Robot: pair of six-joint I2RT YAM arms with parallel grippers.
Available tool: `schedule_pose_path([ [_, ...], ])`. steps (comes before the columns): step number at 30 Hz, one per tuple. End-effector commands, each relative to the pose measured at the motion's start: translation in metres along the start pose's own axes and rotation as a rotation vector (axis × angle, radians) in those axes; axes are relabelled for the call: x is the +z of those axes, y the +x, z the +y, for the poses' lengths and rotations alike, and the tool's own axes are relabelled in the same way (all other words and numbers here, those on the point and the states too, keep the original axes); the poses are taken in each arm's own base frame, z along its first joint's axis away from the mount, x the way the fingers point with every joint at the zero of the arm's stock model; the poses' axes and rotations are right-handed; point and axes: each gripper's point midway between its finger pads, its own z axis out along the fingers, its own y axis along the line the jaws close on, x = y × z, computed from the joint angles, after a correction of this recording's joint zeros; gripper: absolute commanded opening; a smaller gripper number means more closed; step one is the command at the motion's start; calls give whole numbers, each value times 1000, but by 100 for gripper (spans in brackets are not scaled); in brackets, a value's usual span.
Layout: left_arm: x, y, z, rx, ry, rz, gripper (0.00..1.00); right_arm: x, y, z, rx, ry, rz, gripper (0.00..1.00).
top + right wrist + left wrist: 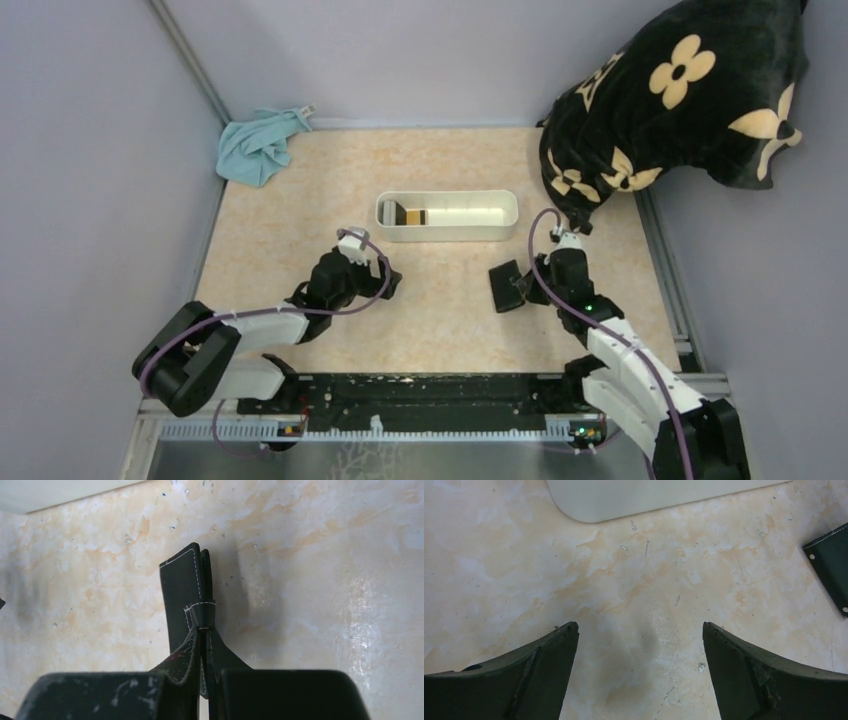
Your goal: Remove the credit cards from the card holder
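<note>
The card holder (pixel 506 285) is seen in the top view at about 4 o'clock from the table's (pixel 300 230) centre, just below the right end of the white tray (pixel 450 236). It is clamped by the right gripper (pixel 524 284), which reaches it from the 3 o'clock side. In the right wrist view the right gripper (pixel 202 645) is closed narrowly on the lower part of the card holder (pixel 186 587), which is presented edge-on, with white stitching along its border. Whether it rests on the table or is raised cannot be told, and no card faces can be made out.

The left gripper (pixel 378 276) is placed at about 8 o'clock from the tray, well apart from the card holder. In the left wrist view the left gripper (pixel 639 630) is spread wide above bare marbled surface and holds nothing; a corner of the tray (pixel 624 500) is seen at 12 o'clock and a corner of the card holder (pixel 831 565) at 3 o'clock.

A small dark and orange item (pixel 410 214) lies in the tray's left end, too small to identify. A blue cloth (pixel 258 145) is bunched at 10 o'clock, and a black flowered cushion (pixel 680 100) at 2 o'clock.
</note>
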Motion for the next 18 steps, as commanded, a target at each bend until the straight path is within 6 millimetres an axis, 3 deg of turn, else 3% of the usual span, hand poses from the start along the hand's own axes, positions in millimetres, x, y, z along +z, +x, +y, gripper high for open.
schedule_pose_path([
  [1,-1,-13,-1,7,3,-59,99,-24,-52,28,-36,-27,-109,0],
  [3,-2,-15,-1,5,0,-67,99,-31,-68,32,-88,7,-144,0],
  [7,-4,-20,3,-52,-41,-75,99,-32,-78,43,-218,103,-145,0],
  [12,-13,-32,-6,-19,5,-100,99,-15,-59,54,-390,290,-105,0],
  [18,-16,-33,4,23,-39,-110,99,7,-34,66,-615,519,-86,0],
])
